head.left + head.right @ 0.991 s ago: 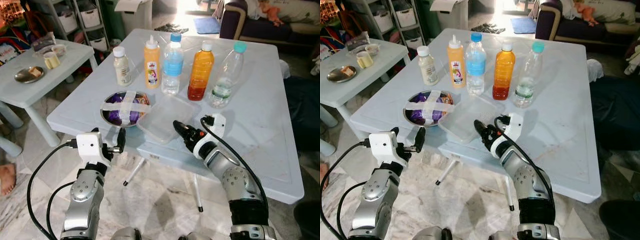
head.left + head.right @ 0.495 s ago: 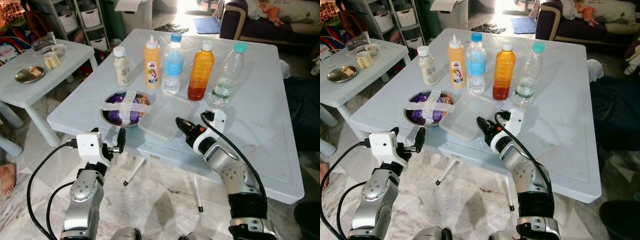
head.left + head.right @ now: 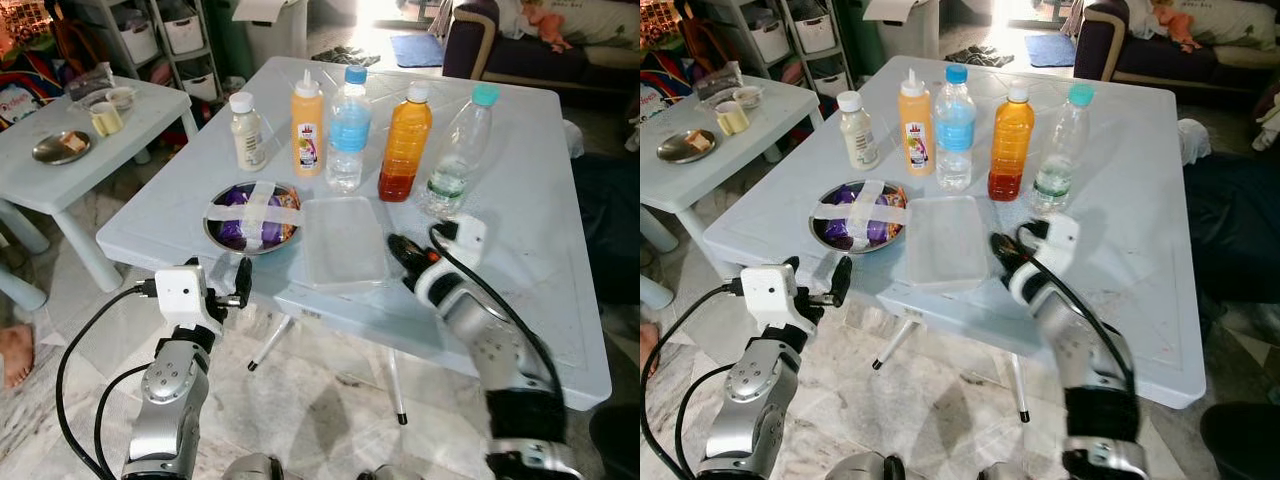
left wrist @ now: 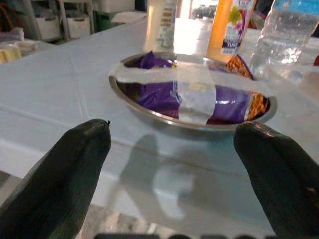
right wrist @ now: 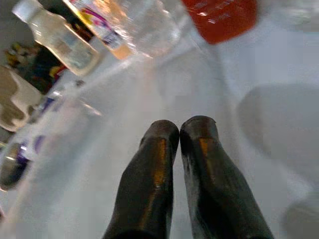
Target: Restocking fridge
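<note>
Right hand (image 3: pixel 402 252): fingers pressed together, holding nothing, lower centre-right of the frame on the table (image 3: pixel 520 230), just right of the lid (image 3: pixel 343 240); it has drawn back rightward off the lid's edge within the last second. Lid: clear, flat, centre of frame, now squared up and lying beside the bowl (image 3: pixel 251 216), where before it sat skewed, so the push looks finished. Left hand (image 4: pixel 174 164): fingers spread wide, empty, lower left, hovering at the table's near edge facing the bowl. Bowl: steel, taped across, purple packet inside, left of centre. Bottles, upper centre row: pale one (image 3: pixel 245 131), sauce (image 3: pixel 307 123), water (image 3: pixel 349 128), orange drink (image 3: pixel 404 141), clear one (image 3: pixel 455 150). Nothing yet lifted; restocking hardly begun, a grasp likely next.
</note>
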Robot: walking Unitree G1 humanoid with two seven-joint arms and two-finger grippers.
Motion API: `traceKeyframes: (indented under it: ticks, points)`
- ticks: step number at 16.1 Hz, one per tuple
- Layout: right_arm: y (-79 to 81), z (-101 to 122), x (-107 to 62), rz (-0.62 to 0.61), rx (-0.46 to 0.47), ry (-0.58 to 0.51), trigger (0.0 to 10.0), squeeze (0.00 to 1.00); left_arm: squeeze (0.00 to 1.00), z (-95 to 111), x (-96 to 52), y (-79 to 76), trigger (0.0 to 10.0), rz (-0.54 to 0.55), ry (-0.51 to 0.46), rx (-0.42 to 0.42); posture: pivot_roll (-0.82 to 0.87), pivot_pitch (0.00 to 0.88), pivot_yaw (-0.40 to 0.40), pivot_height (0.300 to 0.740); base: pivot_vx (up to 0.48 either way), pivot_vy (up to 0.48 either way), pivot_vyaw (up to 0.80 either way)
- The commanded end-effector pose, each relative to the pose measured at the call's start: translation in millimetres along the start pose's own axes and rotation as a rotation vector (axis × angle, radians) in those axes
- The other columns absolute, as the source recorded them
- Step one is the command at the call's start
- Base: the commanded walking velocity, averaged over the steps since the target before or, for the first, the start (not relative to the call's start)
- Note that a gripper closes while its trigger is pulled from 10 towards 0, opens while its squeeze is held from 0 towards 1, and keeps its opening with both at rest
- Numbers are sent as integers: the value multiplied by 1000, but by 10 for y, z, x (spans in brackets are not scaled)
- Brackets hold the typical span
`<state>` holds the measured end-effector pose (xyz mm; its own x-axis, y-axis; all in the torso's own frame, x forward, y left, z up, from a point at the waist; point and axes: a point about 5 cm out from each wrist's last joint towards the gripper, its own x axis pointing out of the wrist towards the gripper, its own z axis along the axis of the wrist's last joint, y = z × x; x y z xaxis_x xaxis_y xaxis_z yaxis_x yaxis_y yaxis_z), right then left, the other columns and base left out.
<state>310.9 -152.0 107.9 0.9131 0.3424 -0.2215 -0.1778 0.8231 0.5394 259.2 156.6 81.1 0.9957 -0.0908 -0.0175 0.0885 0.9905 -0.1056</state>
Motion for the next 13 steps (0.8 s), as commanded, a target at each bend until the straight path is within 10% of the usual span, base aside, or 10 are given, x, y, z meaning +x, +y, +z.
traceKeyframes:
  ticks: [1, 3, 4, 5, 6, 13]
  points:
    - [16, 44, -19, 14, -33, -1, 0, 0, 0, 14, 19, 8, 10000, -5, -2, 13, -66, 39, 46, 740, 0, 0, 0]
    - [-59, 8, -46, -22, -73, 34, 0, 0, 0, -18, 27, 16, 10000, 15, 23, -2, -71, 40, 47, 740, 0, 0, 0]
    - [-43, -11, -53, -17, -82, 32, 10000, 0, 0, -18, 30, 16, 10000, 15, 22, -2, -70, 39, 48, 740, 0, 0, 0]
    - [-17, -25, -61, -5, -92, 27, 10000, 0, 0, -18, 31, 16, 10000, 15, 21, -2, -68, 40, 47, 740, 0, 0, 0]
    - [3, -17, -73, -4, -123, 3, 10000, 1000, 0, -19, 30, 15, 10000, 15, 20, -1, -68, 40, 47, 740, 0, 0, 0]
    - [-28, 101, -345, -163, -251, -216, 10000, 1000, 0, -24, 38, 23, 10000, 14, 21, -2, -78, 40, 50, 740, 0, 0, 0]
